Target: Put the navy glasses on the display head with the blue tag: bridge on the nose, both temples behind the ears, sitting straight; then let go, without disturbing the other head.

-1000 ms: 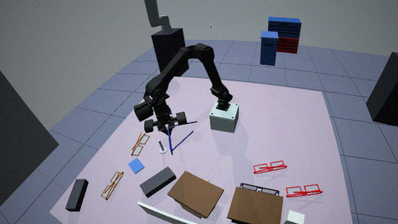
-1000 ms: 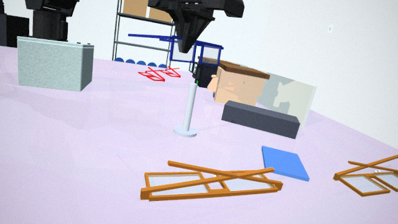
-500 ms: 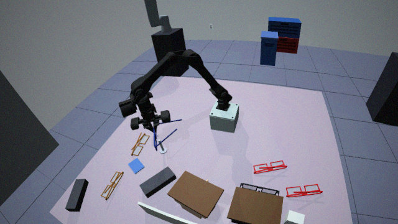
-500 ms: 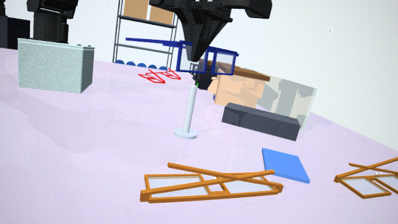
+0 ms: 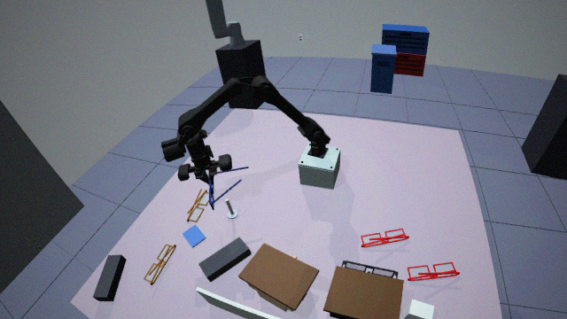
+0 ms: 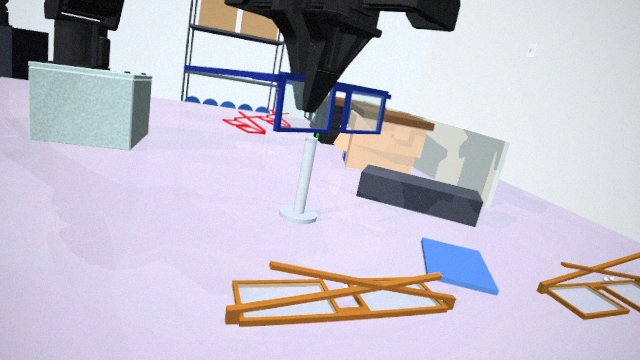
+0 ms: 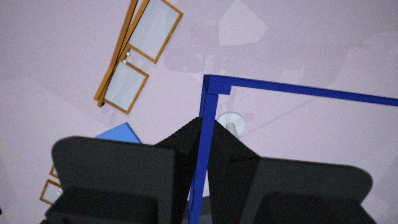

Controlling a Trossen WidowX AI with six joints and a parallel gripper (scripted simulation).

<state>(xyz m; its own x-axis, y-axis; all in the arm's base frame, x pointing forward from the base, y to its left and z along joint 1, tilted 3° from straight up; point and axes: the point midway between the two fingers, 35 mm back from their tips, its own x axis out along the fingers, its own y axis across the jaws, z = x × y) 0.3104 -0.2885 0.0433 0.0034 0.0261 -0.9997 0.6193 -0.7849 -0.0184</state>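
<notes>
The gripper (image 5: 211,181) (image 6: 310,111) (image 7: 203,122) is shut on the top bar of the navy glasses (image 5: 212,205) (image 6: 277,107) (image 7: 204,145) near the bridge. The glasses hang in the air with lenses upright and temples spread open, pointing toward the arm's base side. A brown-topped head (image 5: 279,275) (image 6: 385,145) stands well away from them; a small blue patch (image 6: 344,157) shows low at its front in the exterior view. The other brown-topped head (image 5: 364,290) has dark glasses (image 5: 369,268) at its front. Its tag cannot be made out clearly.
A thin grey post (image 5: 229,206) (image 6: 304,175) stands close by the held glasses. A blue tile (image 5: 194,236) (image 6: 457,265) (image 7: 120,134), orange glasses (image 5: 195,214) (image 6: 345,310) and a dark block (image 5: 225,259) (image 6: 420,195) lie near it. Red glasses (image 5: 384,239) lie farther right.
</notes>
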